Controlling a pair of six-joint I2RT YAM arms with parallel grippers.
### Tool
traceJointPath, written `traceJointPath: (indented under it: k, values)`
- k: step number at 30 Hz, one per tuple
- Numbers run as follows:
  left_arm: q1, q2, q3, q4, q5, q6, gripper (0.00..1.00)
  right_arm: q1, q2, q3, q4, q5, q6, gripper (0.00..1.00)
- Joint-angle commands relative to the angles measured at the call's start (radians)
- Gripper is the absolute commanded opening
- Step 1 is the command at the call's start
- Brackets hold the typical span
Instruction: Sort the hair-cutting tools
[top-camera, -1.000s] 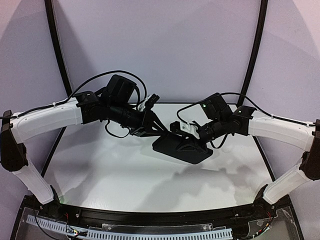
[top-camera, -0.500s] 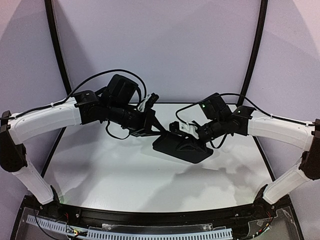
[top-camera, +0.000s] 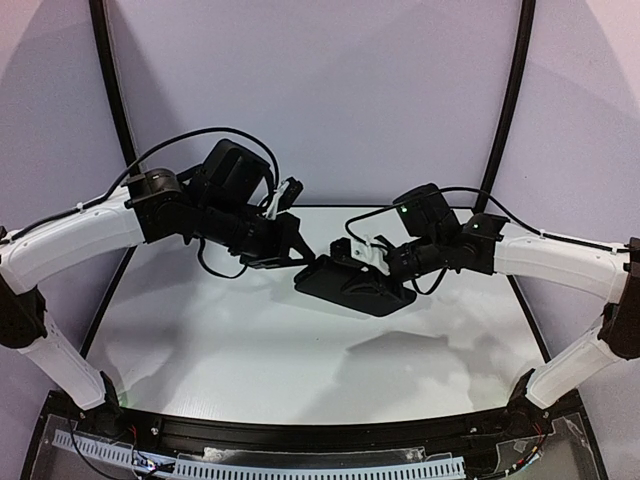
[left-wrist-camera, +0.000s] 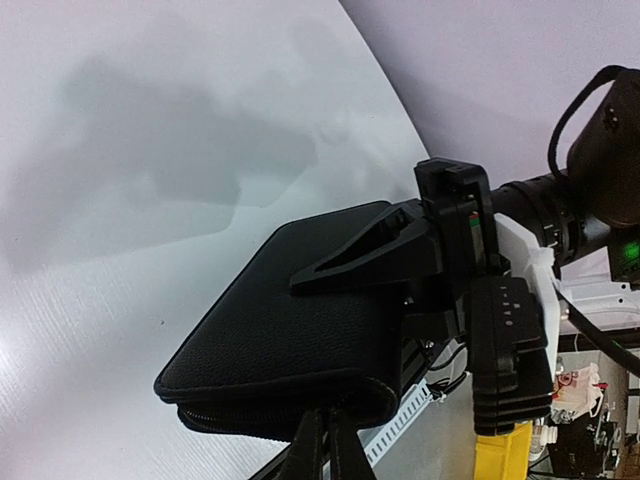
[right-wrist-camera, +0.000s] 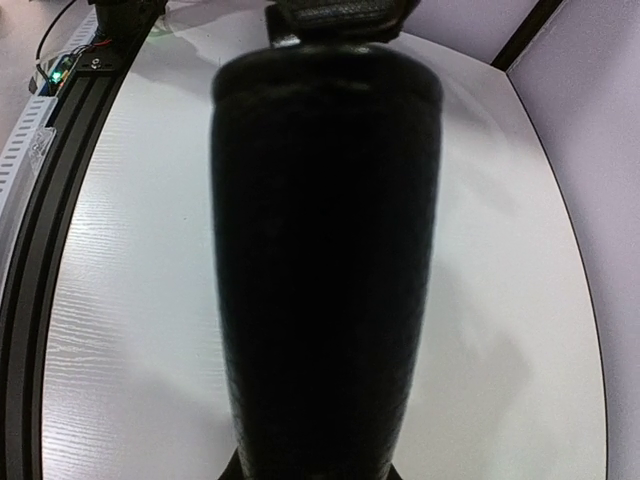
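A flat black zip case (top-camera: 350, 285) hangs above the white table (top-camera: 200, 340), held between both arms. My right gripper (top-camera: 372, 270) is shut on its right end; in the right wrist view the case (right-wrist-camera: 325, 250) fills the middle and runs away from my jaws. My left gripper (left-wrist-camera: 328, 445) is shut, its tips pinched together at the zip seam on the near edge of the case (left-wrist-camera: 300, 330). The right gripper's finger (left-wrist-camera: 360, 255) lies across the top of the case. The hair-cutting tools are out of view.
Black frame posts (top-camera: 112, 90) stand at the back left and back right against a pale backdrop. A black rail with a white cable strip (top-camera: 300, 465) runs along the near table edge.
My left gripper has closed at the case's zip seam. Both arms and the case have shifted up and to the left.
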Motion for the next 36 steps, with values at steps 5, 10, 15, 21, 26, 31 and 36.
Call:
traceJointPath:
  k: [5,10,15,21,26,31,36]
  values:
    - [0.041,-0.029,-0.003,-0.482,-0.291,-0.023,0.01,-0.023,-0.038,0.009,-0.048,0.087,-0.032,0.0]
    - [0.042,-0.015,-0.027,-0.581,-0.332,-0.047,0.01,-0.023,-0.036,0.01,-0.064,0.128,-0.042,0.0]
    - [0.044,-0.005,-0.037,-0.642,-0.375,-0.059,0.01,-0.023,-0.041,0.008,-0.09,0.126,-0.071,0.0]
    - [0.055,-0.053,-0.039,-0.302,-0.128,-0.014,0.09,-0.023,-0.037,0.009,-0.083,0.072,-0.07,0.0]
    - [0.055,-0.118,-0.13,0.08,0.166,0.033,0.43,-0.022,-0.041,0.012,-0.079,0.017,-0.059,0.0]
    - [0.054,-0.076,-0.12,0.184,0.258,0.059,0.49,-0.022,-0.041,0.012,-0.073,-0.017,-0.05,0.0]
    - [0.054,0.008,-0.045,0.155,0.297,0.075,0.48,-0.021,-0.037,0.017,-0.076,-0.029,-0.045,0.0]
